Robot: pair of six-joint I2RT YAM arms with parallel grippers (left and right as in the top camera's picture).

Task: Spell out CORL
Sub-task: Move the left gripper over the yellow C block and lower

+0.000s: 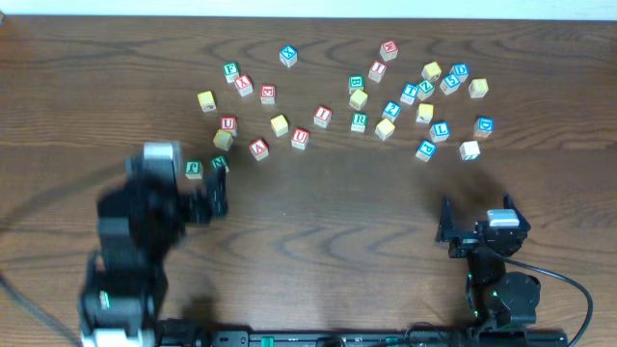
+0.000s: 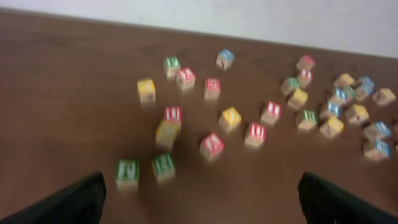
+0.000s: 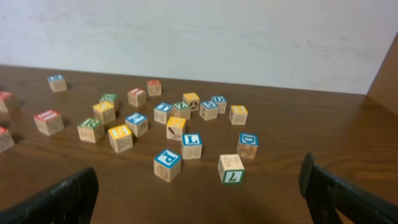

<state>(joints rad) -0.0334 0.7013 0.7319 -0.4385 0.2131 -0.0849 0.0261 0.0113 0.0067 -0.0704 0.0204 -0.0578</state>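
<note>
Many small wooden letter blocks lie scattered across the far half of the table point(image 1: 318, 222). A blue L block point(image 1: 440, 130) sits in the right cluster and also shows in the right wrist view point(image 3: 191, 145), with a blue P block point(image 3: 167, 164) and a green-edged block point(image 3: 231, 168) nearer. My right gripper point(image 1: 477, 220) point(image 3: 199, 199) is open and empty, short of these blocks. My left gripper point(image 1: 214, 198) point(image 2: 199, 202) is open and empty, blurred, just short of two green blocks point(image 1: 194, 169) point(image 1: 219, 163), which also show in the left wrist view point(image 2: 127, 171) point(image 2: 163, 165).
A left cluster of red, yellow and green blocks point(image 1: 258, 148) and a right cluster of blue, yellow and green ones point(image 1: 424, 114) lie along the back. A pale wall point(image 3: 199, 37) stands behind the table. Bare wood lies between the two arms.
</note>
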